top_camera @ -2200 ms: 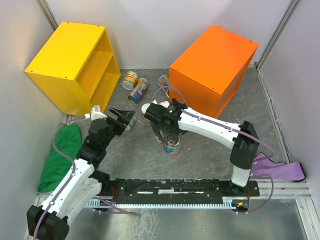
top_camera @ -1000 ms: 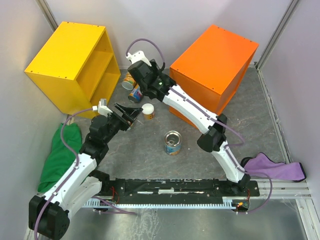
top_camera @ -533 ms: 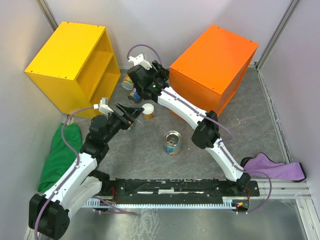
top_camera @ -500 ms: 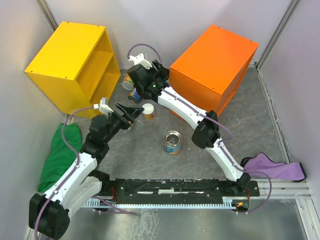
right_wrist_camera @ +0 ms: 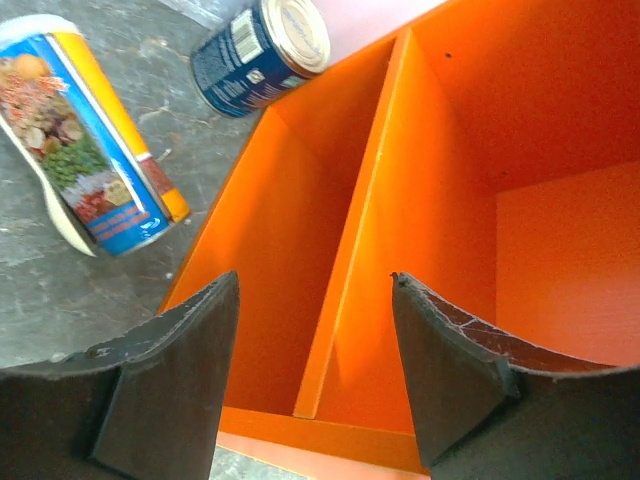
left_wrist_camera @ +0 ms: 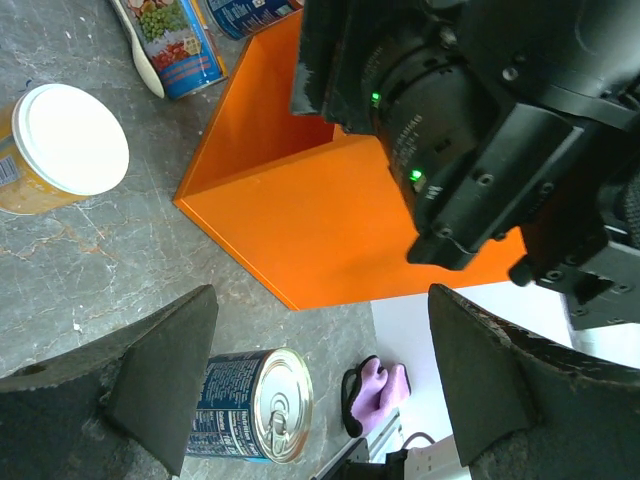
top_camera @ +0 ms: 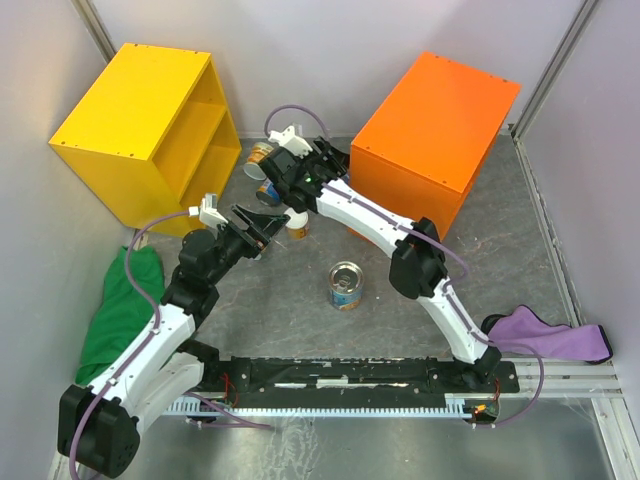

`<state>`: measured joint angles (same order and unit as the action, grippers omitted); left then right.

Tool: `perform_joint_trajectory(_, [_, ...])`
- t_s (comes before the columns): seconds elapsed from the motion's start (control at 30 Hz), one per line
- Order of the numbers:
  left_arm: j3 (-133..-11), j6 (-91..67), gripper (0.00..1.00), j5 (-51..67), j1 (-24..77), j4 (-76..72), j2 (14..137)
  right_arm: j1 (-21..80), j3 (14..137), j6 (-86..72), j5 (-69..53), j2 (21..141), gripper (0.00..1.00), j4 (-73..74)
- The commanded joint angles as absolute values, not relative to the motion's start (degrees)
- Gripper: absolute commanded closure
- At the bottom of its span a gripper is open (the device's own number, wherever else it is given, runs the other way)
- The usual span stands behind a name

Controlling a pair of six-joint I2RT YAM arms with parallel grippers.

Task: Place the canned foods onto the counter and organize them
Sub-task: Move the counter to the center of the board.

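We are seemingly between cans; our right hand [right_wrist_camera: 312, 295] is gaping empty by the orange cabinet [right_wrist_camera: 440, 120]; our wide left hand [left_wrist_camera: 320, 315] is needing the white-lidded can [left_wrist_camera: 70, 135] next.

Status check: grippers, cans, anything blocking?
Left gripper open, empty. Right gripper open, empty, at the counter opening. Cans on the floor, none placed. No obstruction seen.

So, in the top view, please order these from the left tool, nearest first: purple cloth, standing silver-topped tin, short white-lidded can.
1. the short white-lidded can, just right of the left tool.
2. the silver-topped tin, farther off, toward the lower right.
3. the purple cloth, at the far right edge.
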<state>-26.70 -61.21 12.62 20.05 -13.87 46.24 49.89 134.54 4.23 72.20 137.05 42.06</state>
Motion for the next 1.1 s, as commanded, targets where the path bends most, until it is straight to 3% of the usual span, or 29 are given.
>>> perform_joint_trajectory(0.0, [-26.59,-59.66,0.09,14.14,19.97,-17.13,45.38,48.25,133.24,-3.79,79.11,127.79,0.3,50.94])
perform_joint_trajectory(0.5, [-24.71,-59.68,0.09,15.31,19.99,-17.91,43.96,44.36,118.99,-23.01,78.41,115.77,0.32,68.68])
perform_joint_trajectory(1.07, [-23.7,-59.94,0.09,17.04,20.04,-20.65,46.67,36.87,113.6,-24.59,77.73,110.53,0.32,71.56])
